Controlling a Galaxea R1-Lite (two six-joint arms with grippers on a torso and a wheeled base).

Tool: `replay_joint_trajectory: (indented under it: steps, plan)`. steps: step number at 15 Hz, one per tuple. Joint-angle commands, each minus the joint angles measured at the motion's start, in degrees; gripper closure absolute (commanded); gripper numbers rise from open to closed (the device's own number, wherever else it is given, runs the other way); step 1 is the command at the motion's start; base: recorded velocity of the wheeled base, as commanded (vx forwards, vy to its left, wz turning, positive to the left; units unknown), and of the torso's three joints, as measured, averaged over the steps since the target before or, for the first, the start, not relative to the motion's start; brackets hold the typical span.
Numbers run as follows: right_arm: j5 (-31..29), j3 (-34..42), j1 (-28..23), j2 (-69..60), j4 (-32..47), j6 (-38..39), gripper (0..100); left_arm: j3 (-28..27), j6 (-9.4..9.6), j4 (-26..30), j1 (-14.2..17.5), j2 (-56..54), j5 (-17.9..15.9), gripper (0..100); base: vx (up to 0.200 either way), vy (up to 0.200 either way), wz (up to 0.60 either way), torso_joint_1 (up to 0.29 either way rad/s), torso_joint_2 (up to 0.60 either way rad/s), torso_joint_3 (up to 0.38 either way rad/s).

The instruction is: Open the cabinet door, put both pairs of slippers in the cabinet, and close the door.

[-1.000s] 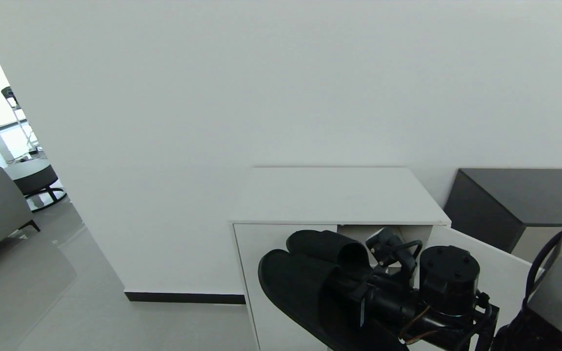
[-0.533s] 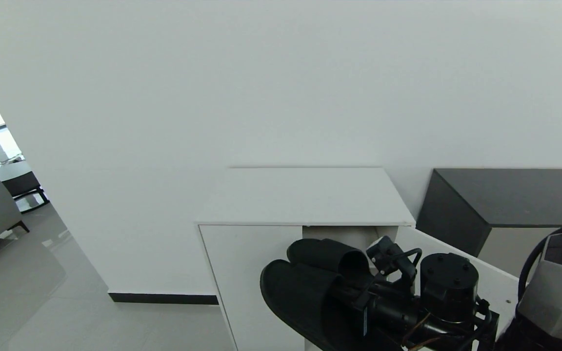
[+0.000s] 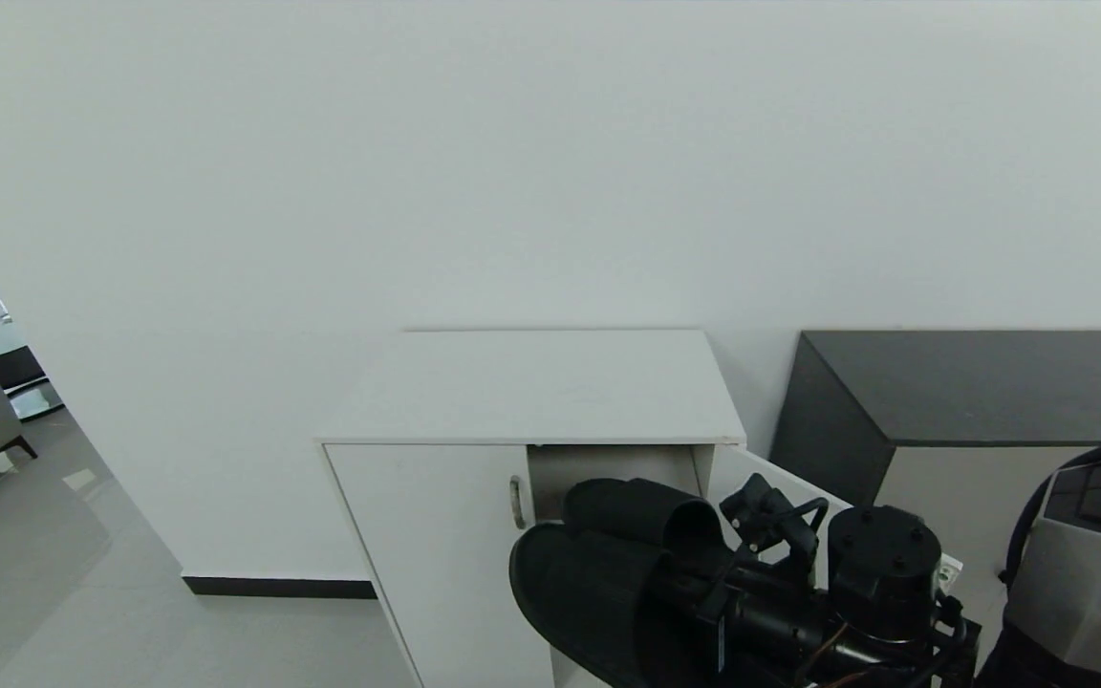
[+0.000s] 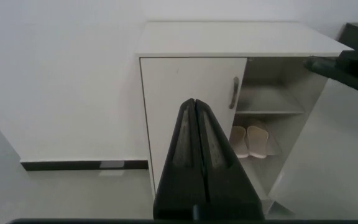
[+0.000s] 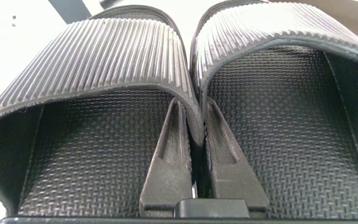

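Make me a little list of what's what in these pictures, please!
cabinet: white, standing against the wall
left door: closed
right door: swung open
pale slippers: inside the cabinet, side by side under the shelf
black slippers: held side by side in front of the cabinet, not yet inside
right end effector: shut on the black slippers' inner edges
left end effector: shut, holding nothing

We can read no text, label, brand, number or sign anywhere. The white cabinet [image 3: 531, 387], the black slippers [image 3: 608, 564] and the pale slippers [image 4: 253, 140] on the cabinet's lower shelf all show plain surfaces with no lettering we can make out.
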Motion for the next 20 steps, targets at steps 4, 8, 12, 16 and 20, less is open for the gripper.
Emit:
replay_joint_trajectory:
  steps: [4,8,12,16,20]
  plan:
    - [0.08,1.02,0.03,3.76,-3.12,-1.59,100,0.01,-0.01,-0.02,0.07,-0.01,-0.02,100,0.000,0.000,0.00,0.000,0.00,0.000]
    - [0.61,1.55,0.03,5.16,-4.00,-1.59,100,0.01,-0.01,-0.02,0.07,0.08,-0.02,100,0.000,0.000,0.00,-0.099,0.22,0.115]
    - [0.79,1.90,0.12,5.07,-4.00,-1.59,100,0.01,-0.10,-0.02,0.07,-0.01,0.07,100,0.000,0.000,0.00,-0.171,0.37,0.194]
    - [0.96,2.16,0.12,4.28,-4.00,-1.59,100,0.01,-0.10,-0.02,0.07,-0.01,0.07,100,0.000,0.000,0.00,-0.223,0.48,0.254]
    - [1.67,2.78,0.21,4.20,-4.00,-1.67,100,0.01,-0.10,-0.02,0.07,-0.01,-0.02,100,0.000,0.000,0.00,-0.250,0.55,0.299]
